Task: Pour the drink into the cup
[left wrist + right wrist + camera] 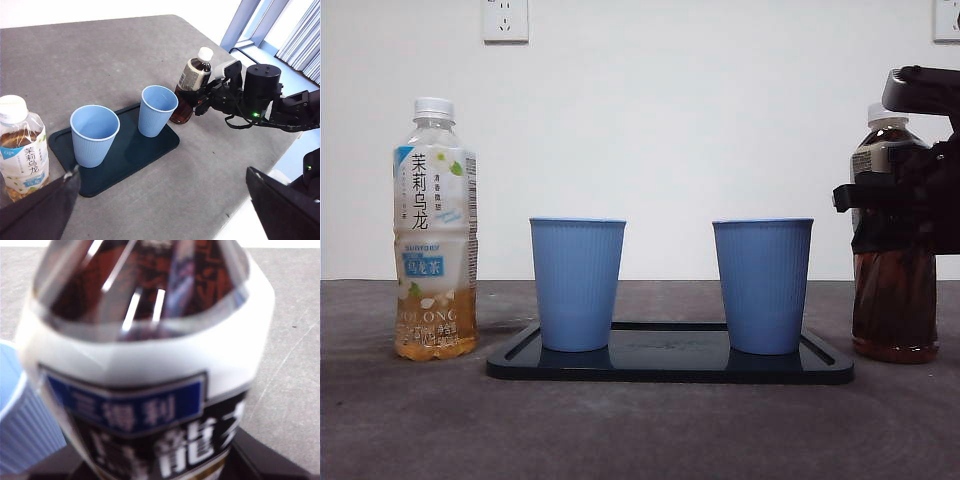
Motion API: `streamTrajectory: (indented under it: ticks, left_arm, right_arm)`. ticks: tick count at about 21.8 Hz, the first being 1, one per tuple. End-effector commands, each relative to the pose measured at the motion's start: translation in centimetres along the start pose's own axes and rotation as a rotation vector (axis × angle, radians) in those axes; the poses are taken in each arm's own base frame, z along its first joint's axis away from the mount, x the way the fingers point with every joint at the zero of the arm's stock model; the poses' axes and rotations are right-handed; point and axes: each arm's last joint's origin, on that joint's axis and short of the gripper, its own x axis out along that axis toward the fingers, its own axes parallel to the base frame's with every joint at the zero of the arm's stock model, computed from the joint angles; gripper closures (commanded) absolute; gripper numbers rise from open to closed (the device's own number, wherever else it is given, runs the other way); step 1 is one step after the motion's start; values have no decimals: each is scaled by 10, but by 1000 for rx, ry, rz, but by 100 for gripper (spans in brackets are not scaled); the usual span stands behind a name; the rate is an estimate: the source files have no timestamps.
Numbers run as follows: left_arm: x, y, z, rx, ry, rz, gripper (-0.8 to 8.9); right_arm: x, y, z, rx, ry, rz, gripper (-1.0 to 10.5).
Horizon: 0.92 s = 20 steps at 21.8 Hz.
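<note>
Two empty blue cups (577, 285) (762, 285) stand on a black tray (670, 368). A dark tea bottle (894, 310) with a white cap stands upright on the table just right of the tray. My right gripper (898, 200) is shut on its labelled middle; in the right wrist view the bottle (150, 365) fills the picture, with a cup (20, 415) beside it. The left wrist view shows both cups (95, 135) (157, 110), the tray (145, 150) and the right gripper (196, 94) on the bottle (192, 77). My left gripper (162, 175) hangs open and empty, high above the table.
A pale oolong tea bottle (435, 230), capped and about a third full, stands left of the tray, and it also shows in the left wrist view (20, 145). The grey table's edge (260, 165) runs close behind the right arm. A white wall is at the back.
</note>
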Motion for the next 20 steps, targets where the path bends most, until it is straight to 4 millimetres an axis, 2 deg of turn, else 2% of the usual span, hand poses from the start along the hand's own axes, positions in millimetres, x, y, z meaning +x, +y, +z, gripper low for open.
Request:
streamTrajectory:
  ticks: [1, 4, 7, 13, 20]
  left_arm:
    - [-2, -2, 5, 21, -19, -4, 287]
    - [-2, -2, 5, 21, -19, -4, 287]
    - [-2, -2, 5, 18, -18, -4, 287]
    - [-2, -2, 5, 17, -18, -4, 287]
    - [-2, -2, 5, 16, -18, -5, 287]
  right_arm:
    - [3, 3, 10, 25, -57, 6, 749]
    - [2, 3, 12, 28, -79, 10, 731]
    - [0, 3, 17, 33, -111, 16, 616]
    - [-10, 3, 24, 7, -123, 18, 503]
    - [-33, 2, 39, -1, -156, 25, 474]
